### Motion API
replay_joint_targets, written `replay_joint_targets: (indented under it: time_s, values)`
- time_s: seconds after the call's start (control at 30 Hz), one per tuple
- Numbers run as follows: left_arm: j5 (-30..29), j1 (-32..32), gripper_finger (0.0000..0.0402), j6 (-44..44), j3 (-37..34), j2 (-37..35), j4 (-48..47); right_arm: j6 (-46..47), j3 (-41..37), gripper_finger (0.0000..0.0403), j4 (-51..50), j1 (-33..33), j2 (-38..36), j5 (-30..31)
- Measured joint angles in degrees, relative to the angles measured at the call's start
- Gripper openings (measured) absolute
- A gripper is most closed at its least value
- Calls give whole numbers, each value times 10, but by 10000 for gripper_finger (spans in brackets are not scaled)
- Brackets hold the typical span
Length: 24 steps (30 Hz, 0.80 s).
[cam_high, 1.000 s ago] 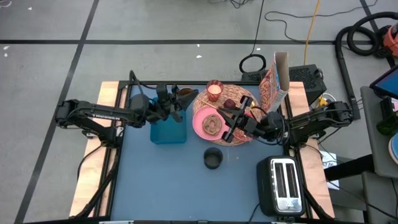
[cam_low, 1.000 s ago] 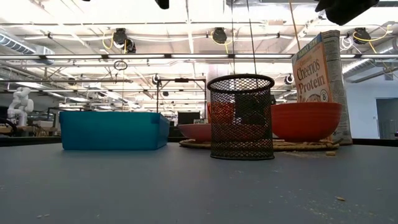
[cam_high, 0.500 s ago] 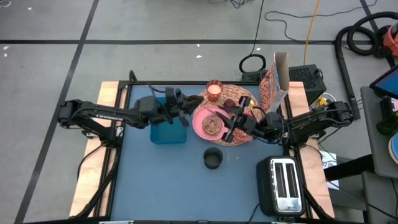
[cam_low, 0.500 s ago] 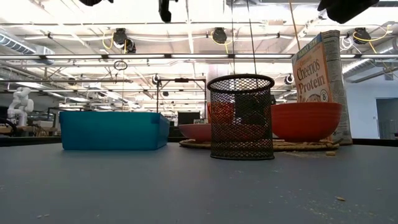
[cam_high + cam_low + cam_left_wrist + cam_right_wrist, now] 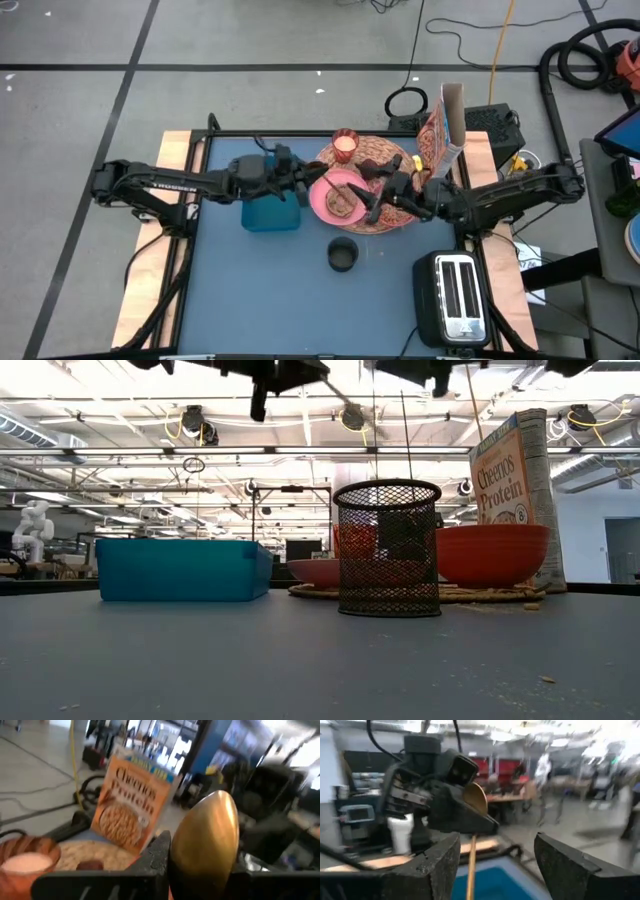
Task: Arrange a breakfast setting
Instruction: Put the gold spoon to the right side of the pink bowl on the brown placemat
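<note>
My left gripper [image 5: 303, 183] is shut on a gold spoon [image 5: 210, 837], high above the table between the teal bin [image 5: 270, 210] and the pink plate [image 5: 330, 195]. My right gripper [image 5: 495, 865] faces it, open, one finger on either side of the spoon's handle [image 5: 470, 870]; whether it touches the handle I cannot tell. The round straw placemat [image 5: 398, 165] carries the plate, a small dark-red fruit [image 5: 370, 167] and the candle glass [image 5: 345, 145]. The coral-red bowl [image 5: 492, 555] stands on the mat. Behind it stands the Cheerios box [image 5: 437, 135]. My left gripper pinches the spoon between its two fingers just below the spoon's bowl [image 5: 472, 837]. The fingers [image 5: 462, 820] lie level, coming from the table's left, across the spoon. The spoon stands upright, its bowl [image 5: 476, 797] above the fingers and its handle hanging below, lifted clear.
A black mesh cup [image 5: 342, 254] stands on the blue mat near the middle. A toaster [image 5: 455, 295] sits at the near right corner. The teal bin lies under the left arm.
My left gripper has carried the spoon toward the table's right, over the plate's edge, sinking a little and tipping to level. My right gripper has rolled and opened, and now faces the spoon.
</note>
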Motion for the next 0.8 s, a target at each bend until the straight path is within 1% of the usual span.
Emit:
replay_joint_targets:
  time_s: [0.1,0.2,0.3,0.37,0.43,0.5,0.73,0.8]
  values:
    - [16,1,36,18,0,-1,-44,73,0,243,-92,-7,-39,-11]
    - [48,1,36,44,0,-1,-88,134,0,240,-158,-22,-71,-50]
    - [85,1,36,77,0,-1,-96,193,0,239,-183,-46,-85,-132]
    - [99,-1,36,97,0,-1,-96,229,0,239,-187,-62,-84,-195]
    - [106,-1,36,114,0,-1,-93,254,0,238,-185,-75,-74,-233]
    - [109,-2,36,124,0,-1,-82,265,0,238,-186,-84,-58,-247]
    - [108,-1,36,134,0,-1,-81,265,0,238,-168,-100,11,-250]
    - [109,-1,36,134,0,-1,-81,265,0,238,-148,-103,33,-275]
